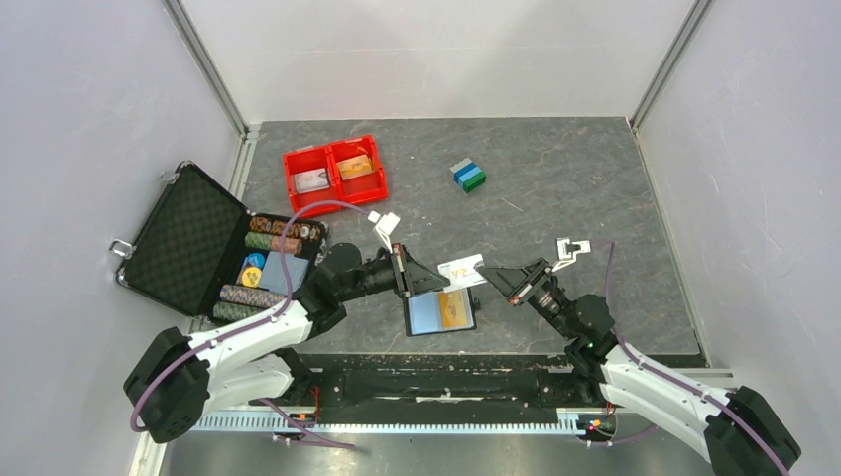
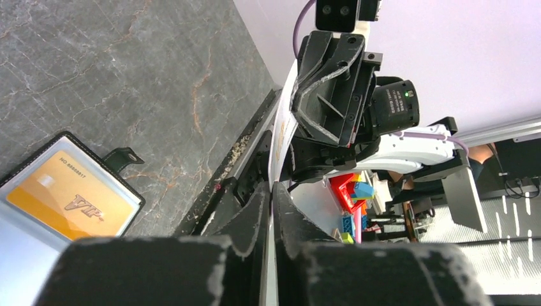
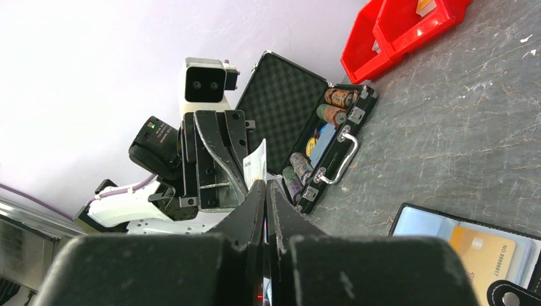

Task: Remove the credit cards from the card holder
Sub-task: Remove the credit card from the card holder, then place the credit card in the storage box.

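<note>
Reaching inward, left arm (image 1: 352, 278) and right arm (image 1: 580, 317) raised, jaws pinching whitish card (image 1: 464, 270)

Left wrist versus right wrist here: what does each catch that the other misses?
Left wrist only: the right gripper seen from the front. Right wrist only: the left gripper from the front, the open black case with poker chips, and the red tray. Both: the whitish card pinched by both grippers, and the card holder lying open with an orange card inside.
</note>
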